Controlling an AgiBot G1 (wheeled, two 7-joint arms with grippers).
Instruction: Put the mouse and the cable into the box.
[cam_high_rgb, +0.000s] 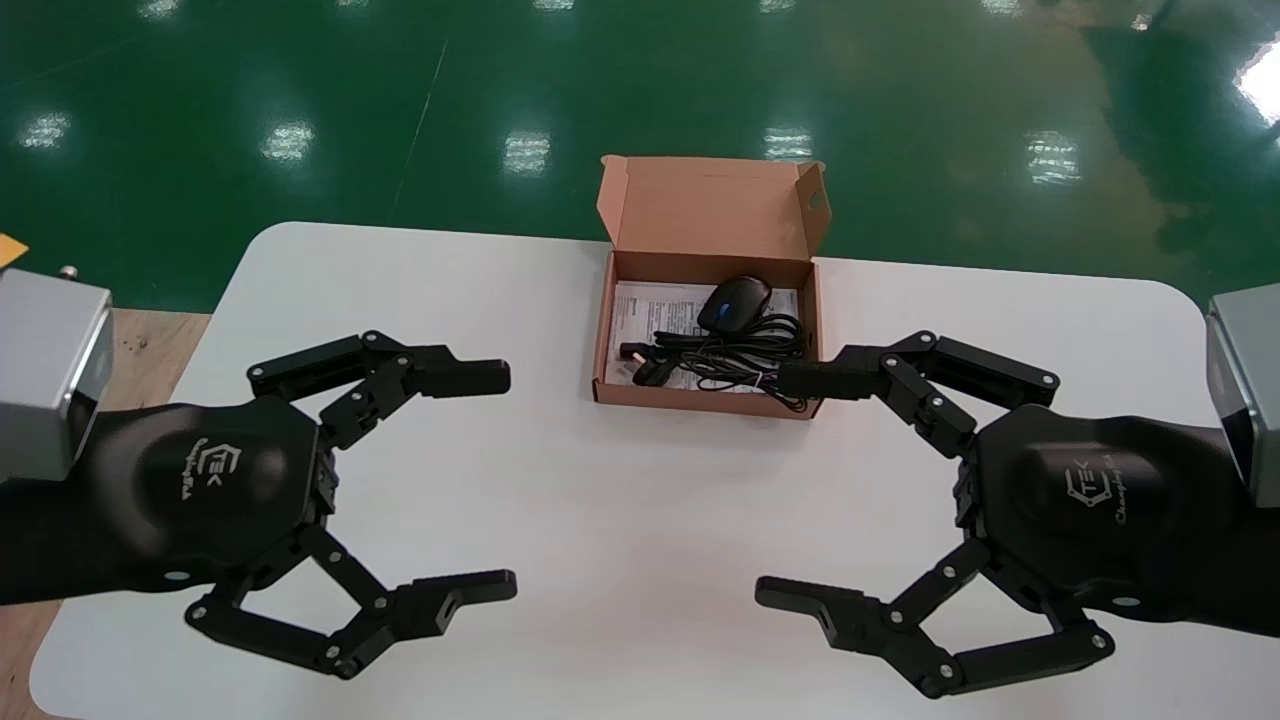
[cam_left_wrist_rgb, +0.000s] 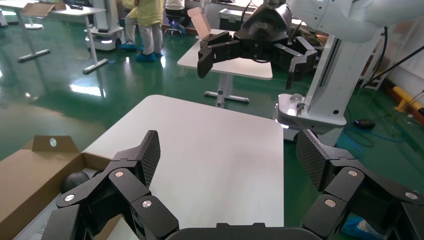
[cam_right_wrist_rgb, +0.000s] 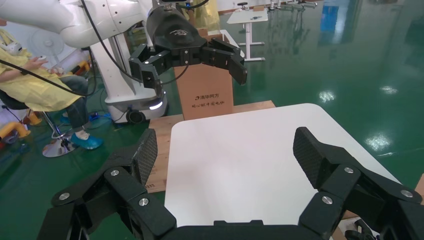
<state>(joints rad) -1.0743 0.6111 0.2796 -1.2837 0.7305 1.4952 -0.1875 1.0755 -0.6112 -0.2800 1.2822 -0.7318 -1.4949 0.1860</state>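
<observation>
An open brown cardboard box stands at the table's far middle, lid flap up. Inside it lie a black mouse and its coiled black cable on a white leaflet. My left gripper hovers open over the near left of the table, nothing between its fingers. My right gripper is open at the near right, its upper fingertip close to the box's front right corner. In the left wrist view the box and the mouse show beside that gripper. The right wrist view shows its gripper over bare table.
The white table has rounded corners and a green floor beyond it. A wooden surface lies off the table's left edge. Other robots, tables and people stand in the background of the wrist views.
</observation>
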